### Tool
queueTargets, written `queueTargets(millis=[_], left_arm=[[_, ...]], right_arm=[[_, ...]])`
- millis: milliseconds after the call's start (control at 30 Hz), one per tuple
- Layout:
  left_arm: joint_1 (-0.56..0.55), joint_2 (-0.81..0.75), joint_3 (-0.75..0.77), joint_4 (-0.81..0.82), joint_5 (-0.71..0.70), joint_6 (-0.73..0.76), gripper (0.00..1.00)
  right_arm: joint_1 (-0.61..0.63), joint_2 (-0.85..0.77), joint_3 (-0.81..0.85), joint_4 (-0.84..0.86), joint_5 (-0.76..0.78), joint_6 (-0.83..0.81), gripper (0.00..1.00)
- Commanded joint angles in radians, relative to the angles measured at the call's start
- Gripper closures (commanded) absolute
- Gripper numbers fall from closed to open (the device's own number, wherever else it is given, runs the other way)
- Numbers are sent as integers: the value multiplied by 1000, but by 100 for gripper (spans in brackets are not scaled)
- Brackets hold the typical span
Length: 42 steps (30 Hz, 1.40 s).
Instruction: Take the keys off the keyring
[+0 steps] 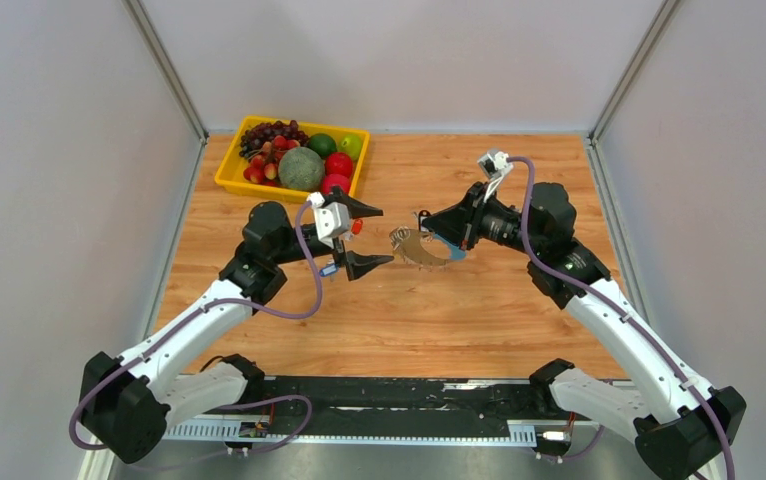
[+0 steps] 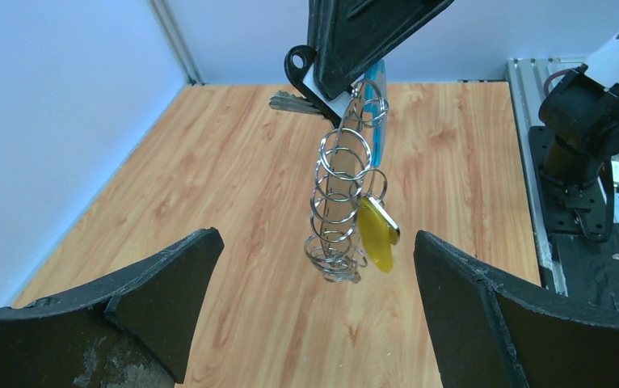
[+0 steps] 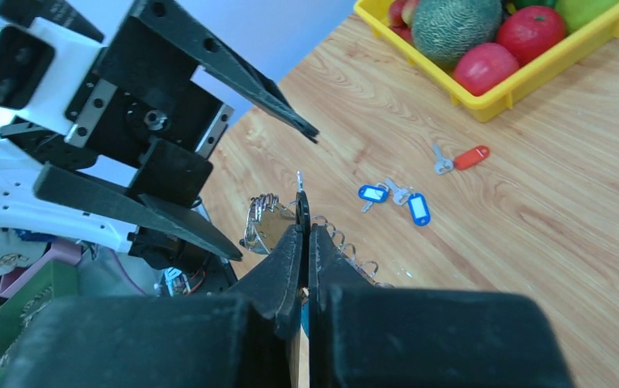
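Note:
The keyring (image 2: 343,202) hangs in the air over the table, a loop strung with several small silver rings, one arc a blue strap (image 2: 379,97). A yellow tag (image 2: 377,234) dangles from it and one silver key (image 2: 288,103) sticks out near the top. My right gripper (image 3: 303,228) is shut on a black tab of the keyring (image 3: 270,220) and holds it up. In the top view the right gripper (image 1: 425,228) faces my left gripper (image 1: 385,236) across the keyring (image 1: 419,250). The left gripper (image 2: 314,238) stands wide open, just short of the loop's lower end and not touching it.
Loose keys lie on the wood: two with blue tags (image 3: 373,193) (image 3: 418,208) and one with a red tag (image 3: 469,157). A yellow tray (image 1: 231,180) of fruit sits at the back left. Grey walls close in the table's sides and back.

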Motion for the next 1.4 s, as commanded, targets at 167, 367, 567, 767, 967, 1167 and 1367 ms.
queueTargets(millis=[167, 367, 567, 767, 967, 1167, 1367], left_arm=[[-20, 24, 15, 30, 77, 2, 0], [-34, 34, 16, 16, 115, 23, 1], [-56, 48, 26, -42, 139, 76, 2], [-66, 56, 30, -70, 125, 101, 2], [-68, 66, 32, -58, 150, 98, 5], [-69, 65, 32, -32, 191, 93, 4], [-69, 65, 49, -24, 202, 70, 0]], right_arm=[[8, -31, 39, 130, -121, 44, 97], [9, -40, 36, 133, -136, 56, 96], [11, -54, 27, 184, -135, 81, 96], [11, -96, 2, 246, -123, 124, 95], [10, -99, -12, 278, -128, 151, 95], [13, -91, -38, 343, -144, 191, 95], [23, -78, -53, 382, -147, 215, 95]])
